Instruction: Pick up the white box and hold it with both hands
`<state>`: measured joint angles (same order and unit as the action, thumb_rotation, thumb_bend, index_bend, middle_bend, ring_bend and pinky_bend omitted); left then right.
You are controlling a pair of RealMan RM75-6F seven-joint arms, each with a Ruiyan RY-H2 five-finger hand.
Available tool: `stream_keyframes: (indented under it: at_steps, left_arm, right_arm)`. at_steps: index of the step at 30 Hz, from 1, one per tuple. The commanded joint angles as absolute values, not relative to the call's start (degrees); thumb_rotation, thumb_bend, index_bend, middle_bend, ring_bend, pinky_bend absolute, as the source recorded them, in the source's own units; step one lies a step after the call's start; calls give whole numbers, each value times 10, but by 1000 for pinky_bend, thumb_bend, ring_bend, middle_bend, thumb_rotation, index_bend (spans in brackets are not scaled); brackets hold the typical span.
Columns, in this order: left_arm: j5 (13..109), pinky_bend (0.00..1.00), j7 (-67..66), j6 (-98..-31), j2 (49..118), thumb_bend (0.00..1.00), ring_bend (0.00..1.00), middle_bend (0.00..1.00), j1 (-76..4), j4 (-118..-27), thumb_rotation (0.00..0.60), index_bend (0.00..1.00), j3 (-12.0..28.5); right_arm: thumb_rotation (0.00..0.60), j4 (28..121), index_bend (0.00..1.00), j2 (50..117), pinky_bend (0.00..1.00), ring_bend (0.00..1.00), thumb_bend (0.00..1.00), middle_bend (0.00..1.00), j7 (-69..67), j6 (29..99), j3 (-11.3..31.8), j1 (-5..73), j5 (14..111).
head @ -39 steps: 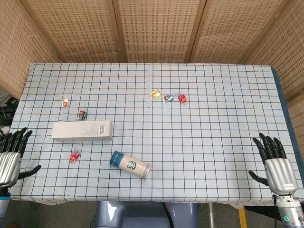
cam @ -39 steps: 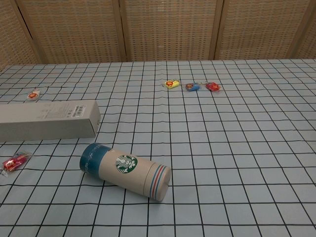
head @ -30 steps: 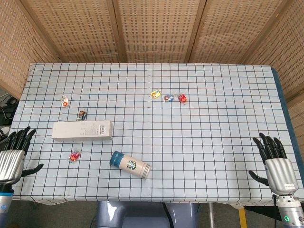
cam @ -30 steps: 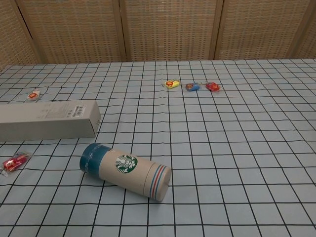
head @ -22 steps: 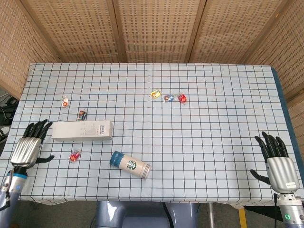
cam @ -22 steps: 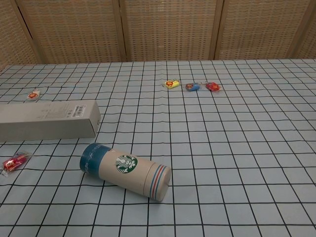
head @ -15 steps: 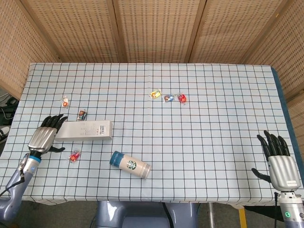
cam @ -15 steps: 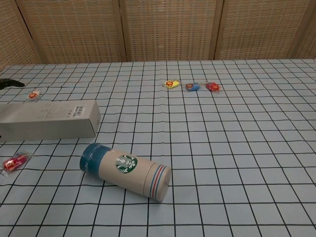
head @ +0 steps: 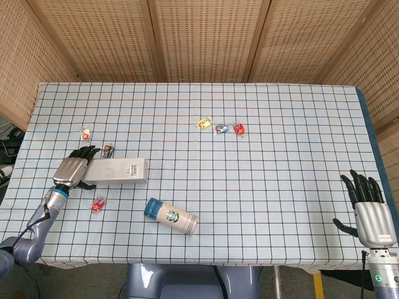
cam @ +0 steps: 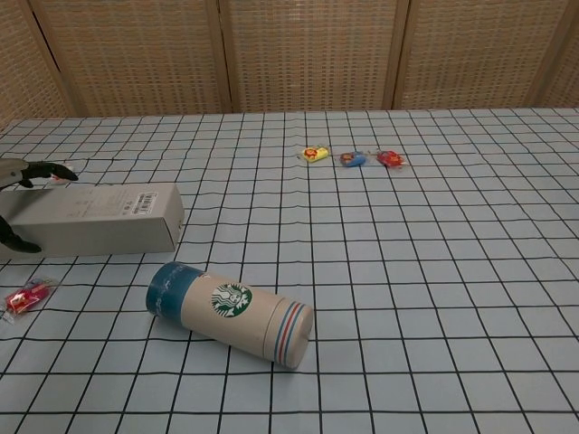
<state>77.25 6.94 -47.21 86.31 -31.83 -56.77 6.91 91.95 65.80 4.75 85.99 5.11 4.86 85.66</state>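
Observation:
The long white box (head: pixel 118 170) lies flat on the checked tablecloth at the left; the chest view shows it too (cam: pixel 99 217). My left hand (head: pixel 73 171) is at the box's left end, fingers spread over its top and far side. In the chest view its fingers (cam: pixel 36 171) reach past the far edge of the box and the thumb (cam: pixel 18 242) sits at the near side; a firm grip is not visible. The right hand (head: pixel 369 208) hovers open at the table's front right edge, far from the box and out of the chest view.
A Starbucks tumbler (head: pixel 171 215) lies on its side in front of the box, also in the chest view (cam: pixel 231 312). Small wrapped candies are scattered: three near the centre back (head: pixel 221 129), two behind the box (head: pixel 108 149), one red (head: pixel 97 204) in front of it.
My left hand has swept from the table's front left edge up and right to the box's left end. The right hand has drifted slightly to the right.

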Motion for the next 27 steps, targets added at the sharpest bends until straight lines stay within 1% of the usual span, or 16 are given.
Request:
stream_keyframes:
  at_steps: [1, 2, 4, 6, 7, 10, 12, 14, 17, 20, 23, 27]
  left_arm:
    - [770, 388, 64, -472, 872, 0, 279, 326, -323, -558, 600, 375, 67]
    - [770, 443, 62, -476, 874, 2, 340, 403, -323, -556, 600, 468, 68]
    - [769, 512, 59, -492, 880, 33, 426, 508, -321, -550, 600, 597, 71]
    - [771, 544, 57, -509, 885, 76, 467, 558, -318, -546, 600, 661, 73]
    - [772, 551, 60, -516, 885, 93, 475, 568, -318, -548, 600, 675, 74]
    - [781, 557, 77, -537, 879, 121, 483, 579, -316, -559, 600, 690, 77]
    - [791, 560, 92, -556, 871, 122, 485, 583, -317, -571, 600, 696, 80]
    - [809, 560, 108, -581, 852, 122, 486, 584, -329, -614, 600, 697, 93]
    - [802, 560, 90, -572, 832, 119, 486, 584, -344, -667, 600, 696, 106]
    - [776, 560, 40, -543, 828, 110, 486, 584, -380, -720, 600, 696, 133]
    - [732, 560, -2, -517, 843, 107, 486, 584, -414, -757, 600, 696, 165]
    - [676, 560, -76, -493, 876, 106, 486, 584, -465, -777, 600, 696, 195]
  right_arm:
    - [600, 920, 79, 658, 0, 0, 0, 0, 46, 860, 51, 49, 857]
    - [600, 920, 79, 658, 0, 0, 0, 0, 46, 860, 51, 49, 857]
    - [600, 920, 79, 657, 0, 0, 0, 0, 45, 859, 51, 49, 856]
    - [600, 920, 79, 657, 0, 0, 0, 0, 45, 860, 51, 48, 856]
    - [600, 920, 79, 657, 0, 0, 0, 0, 45, 860, 50, 48, 857]
    - [600, 920, 79, 658, 0, 0, 0, 0, 48, 857, 49, 50, 857]
    - [600, 923, 79, 659, 0, 0, 0, 0, 51, 853, 49, 52, 858]
    - [600, 937, 69, 650, 0, 0, 0, 0, 66, 844, 53, 64, 865]
    - [600, 968, 29, 627, 0, 0, 0, 0, 75, 822, 60, 79, 862]
    - [600, 1014, 0, 593, 0, 0, 0, 0, 90, 778, 76, 111, 849]
    - [600, 1058, 0, 564, 0, 0, 0, 0, 94, 728, 93, 143, 825]
    - [600, 1097, 0, 538, 0, 0, 0, 0, 107, 662, 121, 192, 778]
